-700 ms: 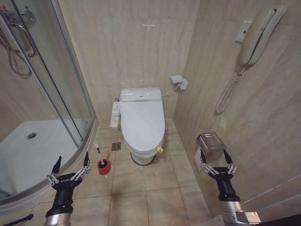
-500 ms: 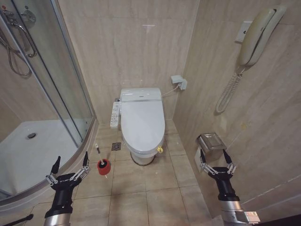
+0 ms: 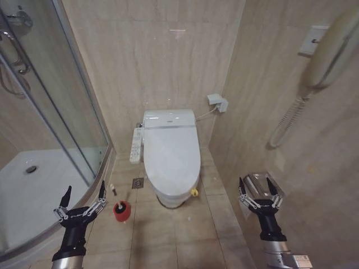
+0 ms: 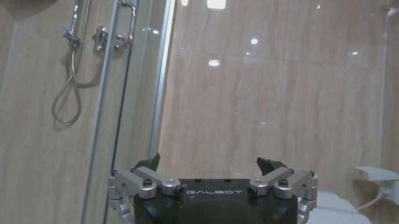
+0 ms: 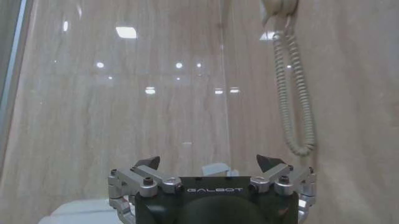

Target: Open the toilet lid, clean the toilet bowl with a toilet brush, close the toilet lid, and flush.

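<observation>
since the earlier frames the whole head view has shifted: the toilet sits a little lower and nearer, the wall phone has slid toward the upper right edge, and slightly less of the shower glass shows on the left, so the camera has moved rather than the things; both arms look unchanged in pose.

nearest, the left end effector (image 3: 84,197) hangs low on the left, fingers spread wide and pointing up, holding nothing. it is beside the curved rim of the shower tray (image 3: 50,238). the right end effector (image 3: 257,193) hangs low on the right, equally wide open and empty, just in front of the metal paper holder (image 3: 261,185) on the right wall. in the left wrist view the left end effector (image 4: 212,165) faces the beige wall with the shower hose (image 4: 65,88) behind glass; in the right wrist view the right end effector (image 5: 210,163) faces the wall with the coiled phone cord (image 5: 293,93).

on the floor tiles, just ahead of the left end effector, stands the red holder (image 3: 122,210), with the toilet brush (image 3: 115,191) standing in it, its thin handle leaning up and to the left. a small floor drain (image 3: 138,182) lies between it and the toilet.

farther on, the toilet lid (image 3: 171,159) is shut flat over the toilet bowl (image 3: 174,200), of which only the white outside base shows. the button panel (image 3: 136,145) sticks out on its left side. behind it a wall socket (image 3: 217,102) with a cable sits on the back wall, and the wall phone (image 3: 331,53) hangs high on the right.
</observation>
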{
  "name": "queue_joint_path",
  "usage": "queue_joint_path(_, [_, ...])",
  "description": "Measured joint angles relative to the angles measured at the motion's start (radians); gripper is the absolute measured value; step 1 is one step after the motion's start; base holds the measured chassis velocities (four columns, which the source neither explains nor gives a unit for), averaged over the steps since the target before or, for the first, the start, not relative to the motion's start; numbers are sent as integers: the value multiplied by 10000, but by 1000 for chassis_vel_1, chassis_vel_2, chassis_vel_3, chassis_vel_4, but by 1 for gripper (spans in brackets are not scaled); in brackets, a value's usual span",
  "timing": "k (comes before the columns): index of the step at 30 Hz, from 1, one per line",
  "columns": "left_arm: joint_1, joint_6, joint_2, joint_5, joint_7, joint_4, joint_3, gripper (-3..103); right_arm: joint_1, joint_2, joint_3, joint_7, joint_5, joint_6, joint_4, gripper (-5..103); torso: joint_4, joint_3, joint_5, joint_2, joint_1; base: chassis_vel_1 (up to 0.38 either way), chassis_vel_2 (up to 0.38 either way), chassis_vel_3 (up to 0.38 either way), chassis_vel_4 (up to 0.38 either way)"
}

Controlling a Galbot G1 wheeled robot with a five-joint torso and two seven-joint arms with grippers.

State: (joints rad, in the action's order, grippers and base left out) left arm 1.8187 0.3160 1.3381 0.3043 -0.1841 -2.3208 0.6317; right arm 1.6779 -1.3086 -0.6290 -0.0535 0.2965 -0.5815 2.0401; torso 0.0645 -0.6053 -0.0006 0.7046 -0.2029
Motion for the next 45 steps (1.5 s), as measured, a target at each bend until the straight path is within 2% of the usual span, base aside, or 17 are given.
queue_joint_path(3, [-4, 9, 1, -2, 0, 26, 0, 100, 9, -4, -2, 5, -21, -49, 5, 100, -8, -2, 10, -1, -3, -256, 258, 260, -252])
queue_joint_path(4, [-13, 14, 6, -2, 0, 49, -8, 100, 16, -7, -4, 4, -40, -79, 6, 100, 2, 0, 0, 0, 0, -285, 293, 270, -305])
queue_joint_path(5, [-13, 14, 6, -2, 0, 49, -8, 100, 16, -7, -4, 4, -40, -79, 6, 100, 2, 0, 0, 0, 0, -285, 293, 270, -305])
queue_joint_path(6, [-19, 22, 13, -4, 0, 73, -11, 100, 12, -6, -3, 5, -60, -129, 7, 100, -7, 0, 6, 0, 0, -333, 294, 302, -305])
queue_joint_path(8, [-29, 28, 20, -5, 1, 99, -23, 100, 10, -6, 2, 7, -69, -199, 6, 100, -2, -1, 10, -1, 0, -333, 294, 341, -280])
queue_joint_path(9, [-39, 34, 29, -6, 2, 129, -37, 100, 2, -3, 7, 27, -72, -305, 6, 100, -8, -2, 5, -1, -2, -351, 307, 341, -350])
queue_joint_path(10, [-53, 45, 35, -12, 2, 164, -56, 100, 12, -6, 7, 53, -91, -382, 6, 100, -1, -1, 2, -1, -2, -318, 349, 356, -350])
queue_joint_path(11, [-62, 59, 49, -22, 5, 197, -73, 100, 27, -10, 6, 64, -124, -433, 14, 100, -7, -2, 9, -2, -4, -318, 349, 331, -349])
queue_joint_path(13, [-72, 80, 61, -40, 6, 237, -94, 100, 64, -13, 6, 73, -166, -480, 32, 100, -6, -3, 9, -3, -7, -306, 321, 331, -322])
queue_joint_path(14, [-84, 94, 71, -52, 8, 271, -113, 100, 140, -14, 17, 75, -187, -544, 80, 100, 1, -6, 1, -5, -12, -201, 245, 246, -295])
queue_joint_path(17, [-99, 116, 96, -66, 9, 302, -134, 100, 333, -13, 92, 87, -295, -664, 200, 100, -10, -6, 10, -6, -13, -183, 229, 43, -133])
queue_joint_path(25, [-303, 146, 4, -71, 10, 619, -168, 100, 1019, 10, 502, 17, -1006, -975, 486, 100, 0, 3, 5, 2, 7, 0, -18, -23, 37])
queue_joint_path(30, [-654, 224, -99, 2, 6, 1197, -305, 100, 1138, -347, 681, -24, -1211, -979, 220, 100, -1, 4, 5, 4, 9, 39, -46, -53, 38])
queue_joint_path(31, [-739, 252, -126, 21, 6, 1342, -341, 100, 1164, -480, 724, -32, -1240, -973, 123, 100, -7, 3, 5, 3, 7, 0, 0, 0, 0])
queue_joint_path(39, [-1443, 293, -381, 173, 15, 2270, -579, 100, 1209, -1010, 990, -60, -1395, -888, -910, 100, -2, -2, 4, -1, -3, -9, 11, 4, -9])
queue_joint_path(42, [-1618, 284, -474, 205, 23, 2530, -646, 100, 1219, -845, 1116, 29, -1520, -1075, -1447, 100, -5, -1, 5, 0, -1, 0, 0, 0, 0])
queue_joint_path(45, [-1948, 284, -563, 250, 29, 2968, -765, 100, 1403, -214, 1284, 167, -2080, -1646, -2393, 100, -5, -1, 6, -1, -1, 0, 0, 0, 0])
